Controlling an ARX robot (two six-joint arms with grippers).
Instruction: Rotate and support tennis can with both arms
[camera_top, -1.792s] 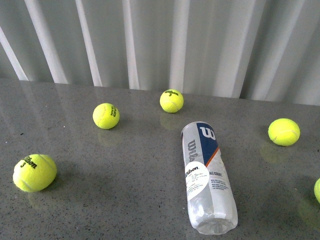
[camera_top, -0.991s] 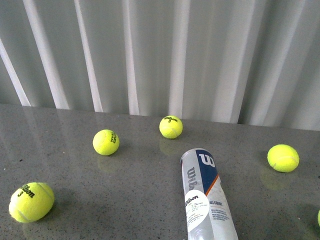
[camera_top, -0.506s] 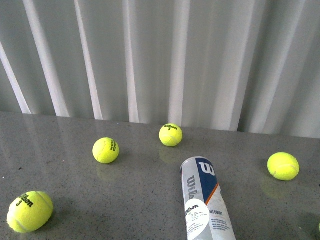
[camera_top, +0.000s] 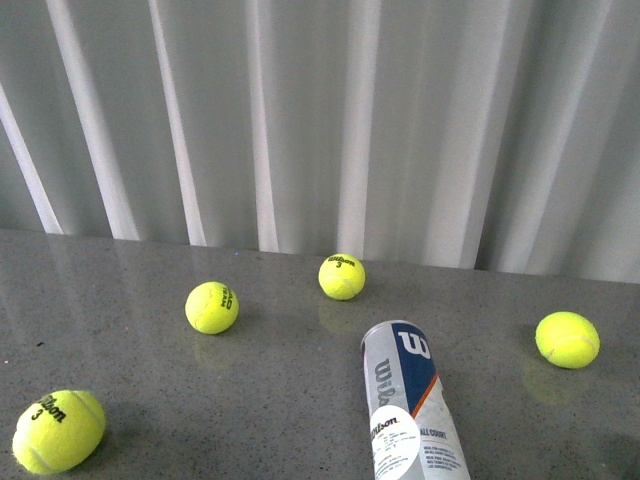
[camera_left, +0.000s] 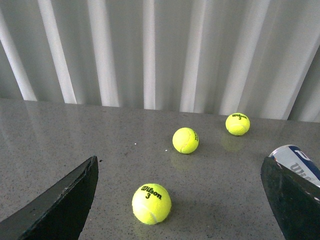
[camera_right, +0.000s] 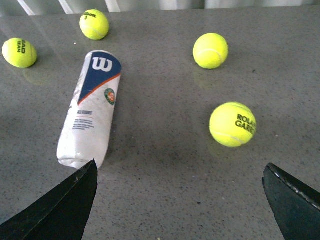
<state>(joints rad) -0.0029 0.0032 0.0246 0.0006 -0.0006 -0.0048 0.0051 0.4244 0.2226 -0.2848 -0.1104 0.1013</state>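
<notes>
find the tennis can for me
In the front view the tennis can lies on its side, low and right of centre, nearer than the middle ball.

We read a big white "W" and the word "Wilson" on the clear plastic tennis can (camera_top: 410, 400) with the navy, white and orange label. Its round white sticker (camera_top: 393, 430) says "Wilson" too, with "ALL COURT" beside it. The near left yellow tennis ball (camera_top: 58, 430) and the far middle yellow tennis ball (camera_top: 342, 277) each say "Wilson 3". In the right wrist view, the nearest yellow tennis ball (camera_right: 232, 124) says "ROLAND GARR".
</notes>
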